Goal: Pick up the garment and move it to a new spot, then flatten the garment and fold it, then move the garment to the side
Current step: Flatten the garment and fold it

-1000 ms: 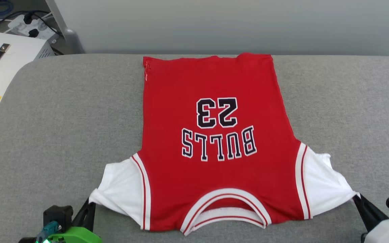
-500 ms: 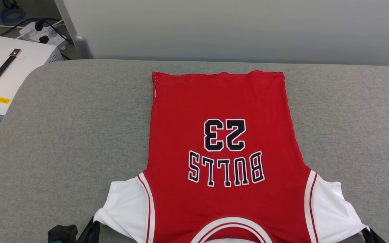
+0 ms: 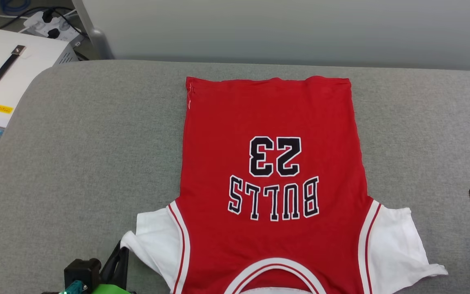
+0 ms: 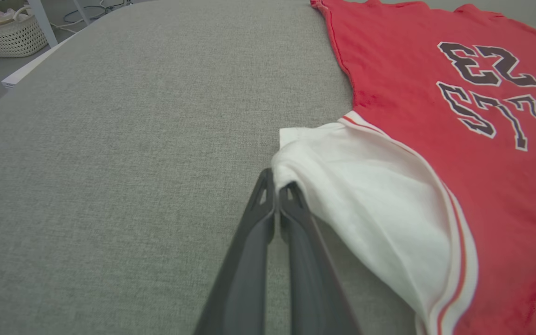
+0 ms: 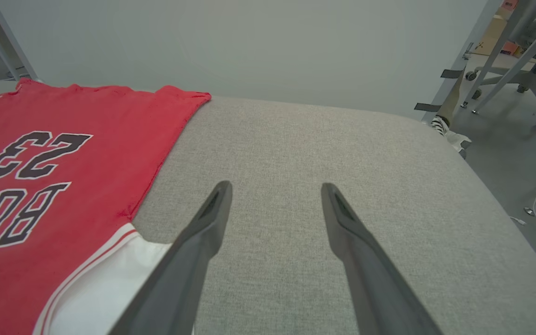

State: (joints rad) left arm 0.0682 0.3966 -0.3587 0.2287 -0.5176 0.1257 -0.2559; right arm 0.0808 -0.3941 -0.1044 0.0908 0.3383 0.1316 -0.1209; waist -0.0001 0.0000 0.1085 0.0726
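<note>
Currently the garment (image 3: 271, 163) lies flat, left pincer (image 4: 277, 184) clamped on its sleeve (image 4: 365, 186), right pincer (image 5: 276, 186) open beside it; folding and side-placement remain.

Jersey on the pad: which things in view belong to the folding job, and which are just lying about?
Job:
- jersey
- left gripper, shut on the jersey
- right gripper, open, off the cloth
- grey pad, the work surface

Lying about:
- white box
- power strip
- basket
</note>
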